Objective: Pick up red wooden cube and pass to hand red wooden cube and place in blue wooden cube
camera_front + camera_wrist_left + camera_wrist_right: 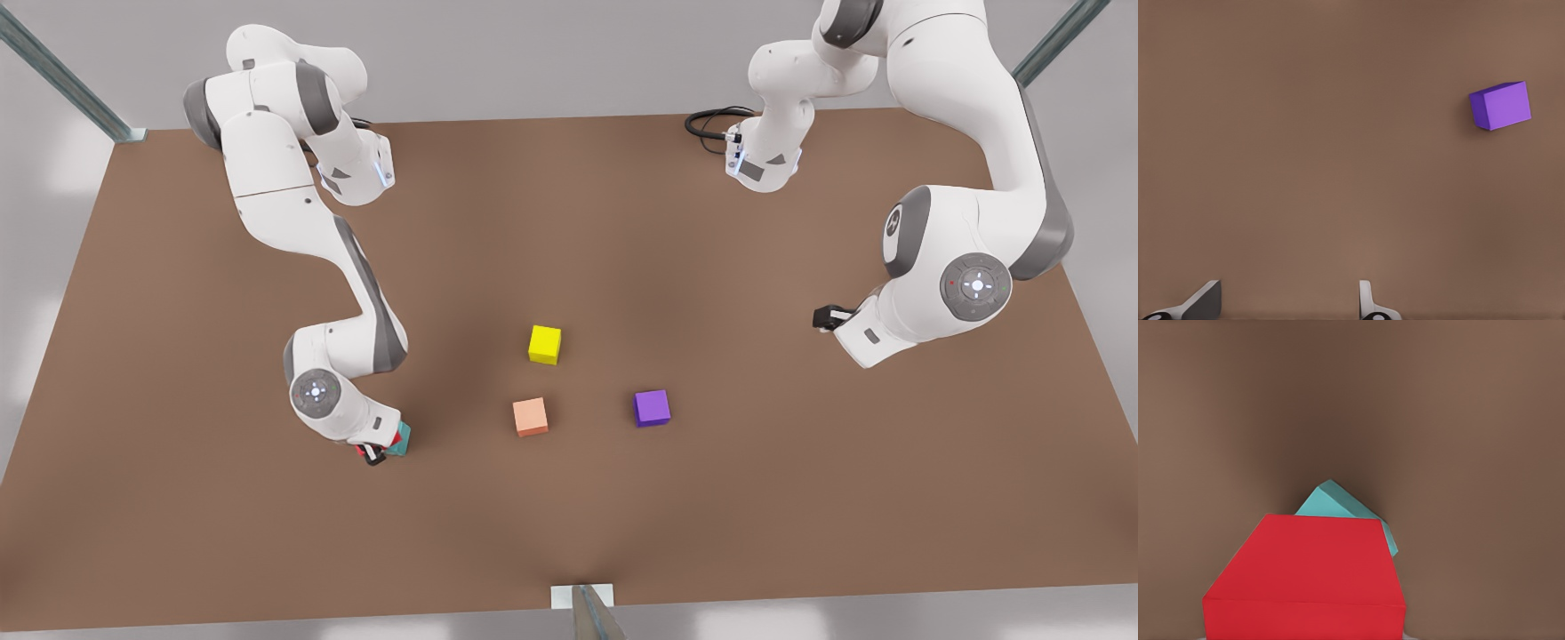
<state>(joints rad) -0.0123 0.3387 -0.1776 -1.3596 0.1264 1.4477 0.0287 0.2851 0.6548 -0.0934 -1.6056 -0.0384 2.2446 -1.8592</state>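
While right fingers (pixel 372 454) clasp the red wooden cube (pixel 1305 577), blue wooden cube (pixel 1338 501) sits beneath.

Red wooden cube (pixel 1305 577) matte, plain; table (pixel 800 498) matte brown; arms glossy white.

A yellow cube (pixel 544 344), peach cube (pixel 531 416) and purple cube (pixel 652 408) sit apart on the brown table (pixel 756 498).

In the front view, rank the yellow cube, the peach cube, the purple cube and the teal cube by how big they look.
1-3. Yellow cube, peach cube, purple cube: these look alike, so no ranking among them.
4. Blue wooden cube: looks smallest only because the right hand, at the red wooden cube, hides most of it.
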